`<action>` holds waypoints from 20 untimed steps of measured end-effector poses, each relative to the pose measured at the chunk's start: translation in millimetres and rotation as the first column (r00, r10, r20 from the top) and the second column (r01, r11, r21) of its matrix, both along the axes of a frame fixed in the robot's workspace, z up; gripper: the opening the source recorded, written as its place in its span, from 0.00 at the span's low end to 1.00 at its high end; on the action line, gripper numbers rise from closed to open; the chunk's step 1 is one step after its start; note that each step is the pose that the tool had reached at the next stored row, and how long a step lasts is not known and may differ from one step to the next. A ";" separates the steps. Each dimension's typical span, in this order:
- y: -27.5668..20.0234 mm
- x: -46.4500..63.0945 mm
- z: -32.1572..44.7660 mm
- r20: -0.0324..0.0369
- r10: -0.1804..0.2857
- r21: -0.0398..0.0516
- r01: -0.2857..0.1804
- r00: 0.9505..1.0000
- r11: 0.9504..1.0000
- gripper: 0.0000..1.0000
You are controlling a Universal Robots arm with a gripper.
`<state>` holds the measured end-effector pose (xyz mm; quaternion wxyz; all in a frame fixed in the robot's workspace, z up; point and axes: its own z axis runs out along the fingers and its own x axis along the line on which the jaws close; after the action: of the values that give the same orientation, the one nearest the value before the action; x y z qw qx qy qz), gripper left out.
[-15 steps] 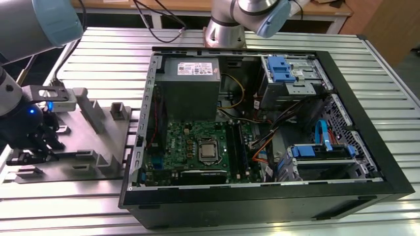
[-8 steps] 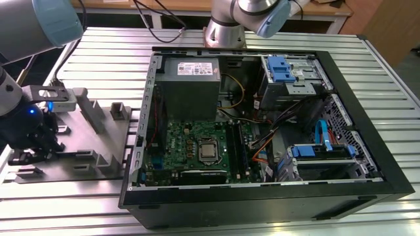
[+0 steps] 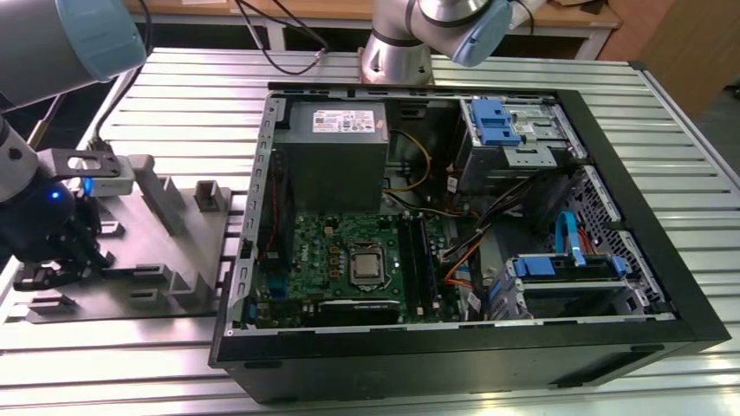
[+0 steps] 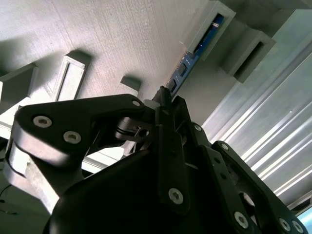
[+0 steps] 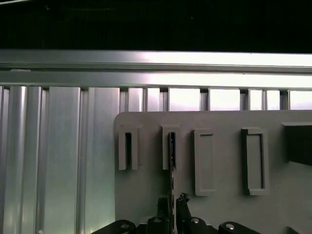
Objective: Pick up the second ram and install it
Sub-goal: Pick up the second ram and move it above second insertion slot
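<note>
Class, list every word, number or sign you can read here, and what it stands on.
On the power supply label: print too small to read.
On the motherboard: markings too small to read.
On the second ram: nothing legible.
No text can be quoted.

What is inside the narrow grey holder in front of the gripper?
The second ram, on edge, its blue board and chips showing. The holder covers its far end; the gripper, shut on it, covers the near end.
</note>
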<state>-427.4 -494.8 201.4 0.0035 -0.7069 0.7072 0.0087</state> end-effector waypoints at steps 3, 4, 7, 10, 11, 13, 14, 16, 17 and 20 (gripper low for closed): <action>0.0 0.0 0.3 0.000 0.000 0.000 0.000 1.000 1.000 0.21; 0.0 0.0 0.4 0.000 0.000 0.000 0.000 1.000 1.000 0.21; 0.0 0.0 0.6 0.000 0.000 0.000 0.000 1.000 1.000 0.20; 0.0 0.0 0.9 0.000 0.000 0.000 0.000 1.000 1.000 0.13; 0.0 0.0 1.0 0.000 0.000 0.000 0.000 1.000 1.000 0.13; 0.0 0.0 1.2 0.000 0.000 0.000 0.000 1.000 1.000 0.13; 0.0 0.0 1.3 0.000 0.000 0.000 0.000 1.000 1.000 0.13; 0.0 0.0 1.8 0.000 0.000 0.000 0.000 1.000 1.000 0.13; 0.0 0.0 1.9 0.000 0.000 0.000 0.000 1.000 1.000 0.13; 0.0 0.0 2.2 0.000 0.000 0.000 0.000 1.000 1.000 0.11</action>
<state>-427.5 -494.9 203.5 0.0035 -0.7069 0.7072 0.0087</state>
